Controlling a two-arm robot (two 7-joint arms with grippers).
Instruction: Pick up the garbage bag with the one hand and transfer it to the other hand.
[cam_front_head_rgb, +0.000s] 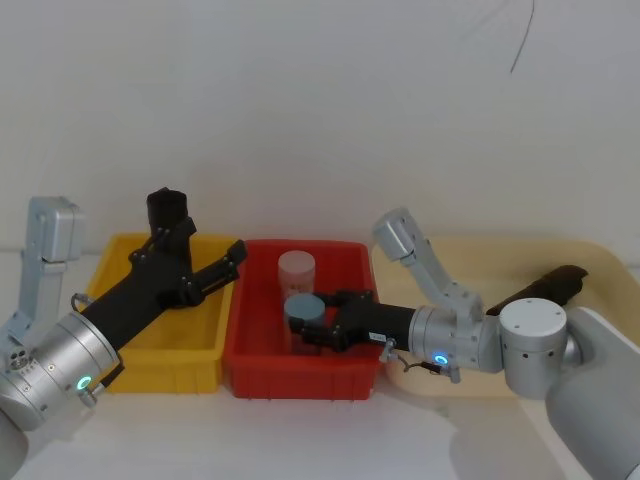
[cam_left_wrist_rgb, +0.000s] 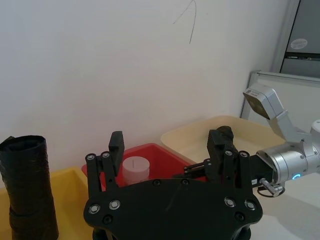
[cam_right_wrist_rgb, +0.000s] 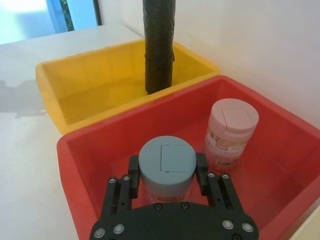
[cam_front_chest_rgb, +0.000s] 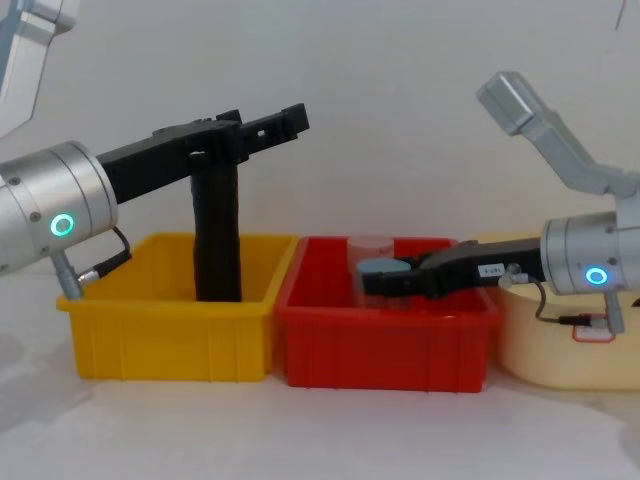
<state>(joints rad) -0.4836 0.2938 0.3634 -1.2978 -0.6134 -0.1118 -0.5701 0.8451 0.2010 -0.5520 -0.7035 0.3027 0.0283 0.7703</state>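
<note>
On your white tabletop (cam_front_head_rgb: 300, 440) before a plain white wall, the red plastic bin (cam_front_head_rgb: 300, 375) holds a pink-lidded jar (cam_right_wrist_rgb: 231, 132) and a blue-lidded jar (cam_right_wrist_rgb: 166, 165) gripped by the right gripper (cam_right_wrist_rgb: 167, 175), while beside it, in the yellow bin (cam_front_chest_rgb: 170, 330), the tall black garbage bag roll (cam_front_chest_rgb: 217, 235) stands upright, the left gripper (cam_left_wrist_rgb: 167, 150) spread wide above.

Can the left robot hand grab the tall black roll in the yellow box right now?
Probably yes. The left gripper is open, up beside the top of the garbage bag, which stands upright in the yellow bin with nothing around it. The right gripper is busy around a blue-lidded jar in the red bin.
</note>
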